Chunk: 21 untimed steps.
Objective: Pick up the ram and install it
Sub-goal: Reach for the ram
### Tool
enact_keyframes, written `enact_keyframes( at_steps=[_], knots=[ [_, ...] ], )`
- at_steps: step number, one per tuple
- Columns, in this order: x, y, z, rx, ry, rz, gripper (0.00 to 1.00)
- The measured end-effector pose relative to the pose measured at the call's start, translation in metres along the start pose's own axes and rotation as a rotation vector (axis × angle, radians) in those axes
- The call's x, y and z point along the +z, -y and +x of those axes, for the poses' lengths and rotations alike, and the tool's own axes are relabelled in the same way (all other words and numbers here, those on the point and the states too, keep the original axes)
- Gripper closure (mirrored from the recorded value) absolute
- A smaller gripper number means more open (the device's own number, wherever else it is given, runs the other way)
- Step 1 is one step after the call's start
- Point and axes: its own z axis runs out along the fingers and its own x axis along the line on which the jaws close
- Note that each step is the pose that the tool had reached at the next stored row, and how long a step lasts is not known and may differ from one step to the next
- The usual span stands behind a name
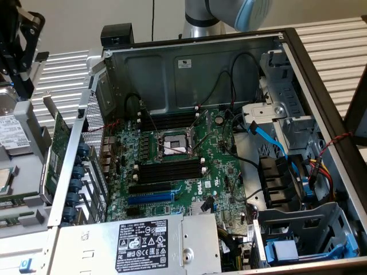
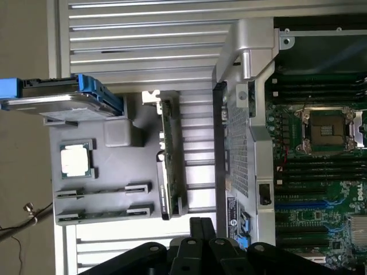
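Two long, narrow green ram sticks (image 2: 103, 190) (image 2: 104, 212) lie side by side in holders on a grey tray (image 2: 114, 166) outside the computer case. My gripper (image 2: 202, 222) shows as black linkage, its two fingers pressed together and holding nothing. It hangs over the slatted table between the tray and the case wall, apart from the sticks. Inside the case, long black memory slots with white end clips (image 1: 172, 170) run on both sides of the CPU socket (image 1: 172, 143); the slots (image 2: 312, 172) stand unfilled. An arm joint (image 1: 229, 11) is above the case's far wall.
The tray also bears a hard drive in a blue carrier (image 2: 63, 97), a CPU chip (image 2: 76, 159) and an upright green expansion card (image 2: 166, 160). The case's perforated metal wall (image 2: 238, 149) stands between tray and motherboard. Cables, a blue SATA lead (image 1: 269, 140) and a power supply (image 1: 143, 240) crowd the case.
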Motion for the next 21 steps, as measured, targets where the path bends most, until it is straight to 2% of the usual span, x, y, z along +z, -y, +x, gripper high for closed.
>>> enact_keyframes(
  at_steps=[6, 9, 16, 18, 21],
  knots=[
    [-0.0006, 0.0036, 0.027, 0.0, 0.0, -0.0001, 0.89],
    [-0.001, 0.005, 0.041, 0.0, -0.0023, 0.0001, 0.89],
    [-0.0005, 0.007, 0.069, 0.001, -0.0228, 0.0016, 0.89],
    [0.0002, 0.0076, 0.076, 0.001, -0.0269, 0.0018, 0.89],
    [0.0017, 0.0082, 0.085, 0.002, -0.0293, 0.0021, 0.89]
  ],
)
